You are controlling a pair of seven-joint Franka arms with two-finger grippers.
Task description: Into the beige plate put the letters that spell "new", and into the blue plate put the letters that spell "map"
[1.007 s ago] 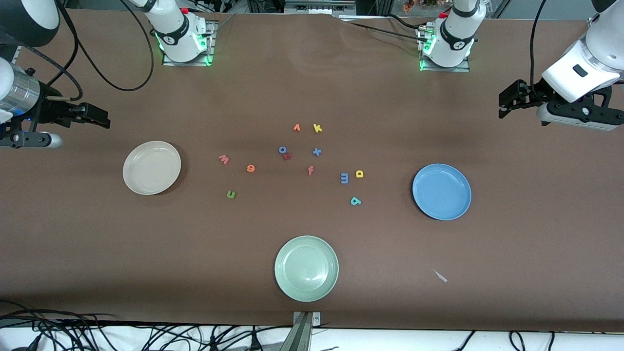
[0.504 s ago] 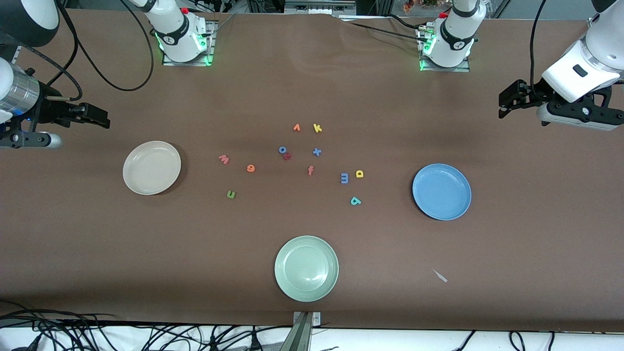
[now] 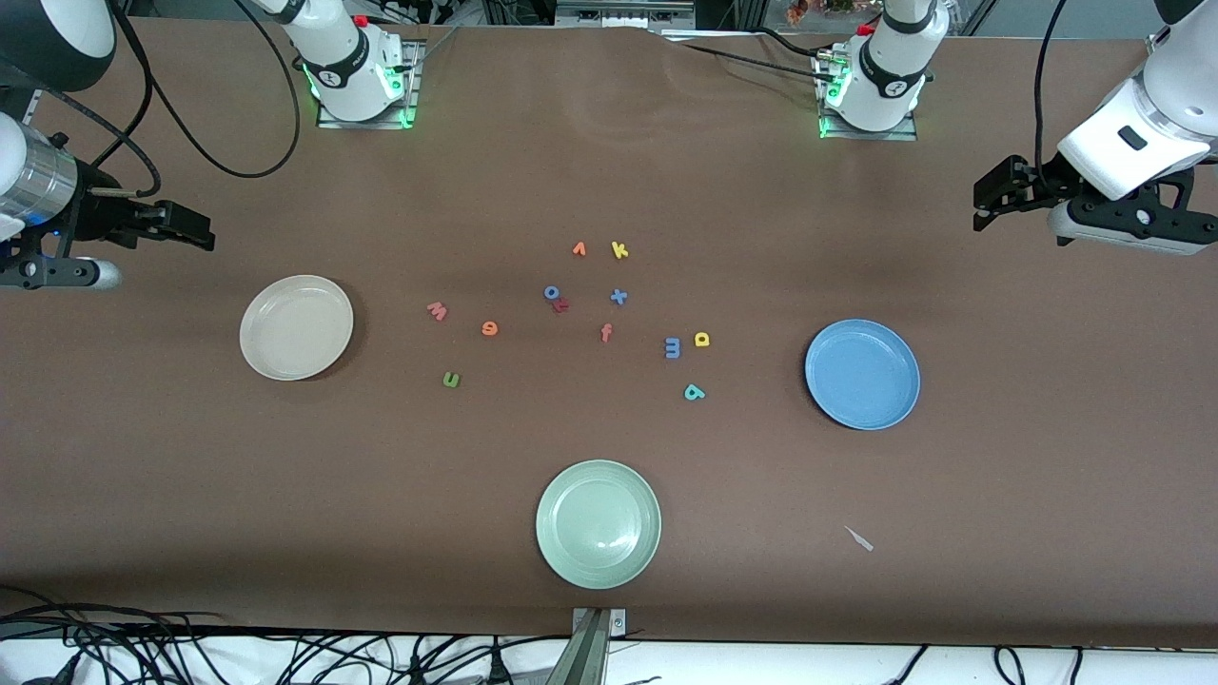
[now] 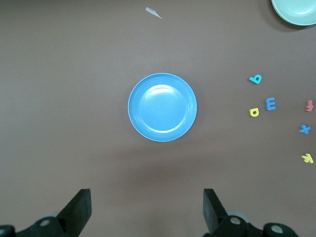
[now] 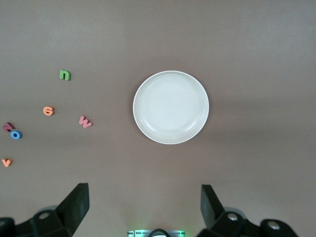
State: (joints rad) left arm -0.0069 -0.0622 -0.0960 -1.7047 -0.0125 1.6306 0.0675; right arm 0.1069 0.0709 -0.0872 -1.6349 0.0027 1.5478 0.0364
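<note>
Front view, nearest first: one pale green plate (image 3: 598, 523), then the green n (image 3: 451, 380) and teal p (image 3: 694, 392), then the orange e (image 3: 489, 328), salmon w (image 3: 437, 310), blue m (image 3: 672, 347) and yellow a (image 3: 701, 339), all six loose on the desk (image 3: 609, 171) between the beige plate (image 3: 296, 327) and the blue plate (image 3: 862, 374), both bare. Six stray letters lie among and past them. These pieces look light, soft and thin, so I judge each needs a low pinch across its narrow edges. My left end effector (image 3: 990, 200) hangs released over the blue plate's end, my right end effector (image 3: 195, 231) likewise over the beige plate's end; both wait, grasping nothing.
</note>
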